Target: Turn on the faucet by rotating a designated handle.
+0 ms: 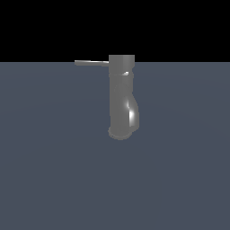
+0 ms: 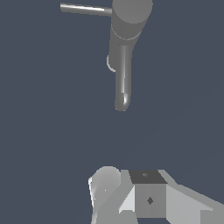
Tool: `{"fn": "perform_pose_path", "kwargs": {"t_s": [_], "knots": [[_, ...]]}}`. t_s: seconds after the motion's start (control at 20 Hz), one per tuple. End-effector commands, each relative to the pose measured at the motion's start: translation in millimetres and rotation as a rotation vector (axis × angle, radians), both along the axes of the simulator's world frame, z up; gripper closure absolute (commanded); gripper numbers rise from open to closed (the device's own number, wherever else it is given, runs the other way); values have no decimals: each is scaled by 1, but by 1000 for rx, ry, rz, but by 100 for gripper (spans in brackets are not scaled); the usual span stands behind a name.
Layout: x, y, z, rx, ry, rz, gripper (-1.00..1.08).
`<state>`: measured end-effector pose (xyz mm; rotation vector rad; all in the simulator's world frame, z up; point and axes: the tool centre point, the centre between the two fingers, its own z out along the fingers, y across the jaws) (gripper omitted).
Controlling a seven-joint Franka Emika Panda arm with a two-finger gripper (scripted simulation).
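The faucet [image 1: 122,99] is a glossy grey column with a cylindrical cap and a bulging lower body, standing on the flat floor. Its handle [image 1: 92,63], a thin straight rod, sticks out level from the cap toward the exterior view's left. The wrist view looks down on the faucet [image 2: 124,43], the handle [image 2: 85,9] and the spout's rounded end. My gripper [image 2: 124,180] shows only in the wrist view, well short of the faucet and touching nothing. Its two fingertips [image 2: 105,180] stand side by side with no floor visible between them. No arm appears in the exterior view.
A plain dark blue-grey floor [image 1: 54,170] spreads around the faucet, and above its far edge everything is black. No other objects show.
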<state>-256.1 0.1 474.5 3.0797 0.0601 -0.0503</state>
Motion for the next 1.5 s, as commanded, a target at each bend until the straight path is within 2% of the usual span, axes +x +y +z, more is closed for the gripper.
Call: {"fn": "perform_pose_path", "kwargs": {"t_s": [0.0, 0.5, 1.0, 1.45], "knots": [[3, 1, 0, 6, -1, -13, 108], [34, 9, -6, 52, -2, -140, 108], [86, 22, -21, 108, 11, -366, 108], [133, 37, -43, 133, 31, -590, 108]]}}
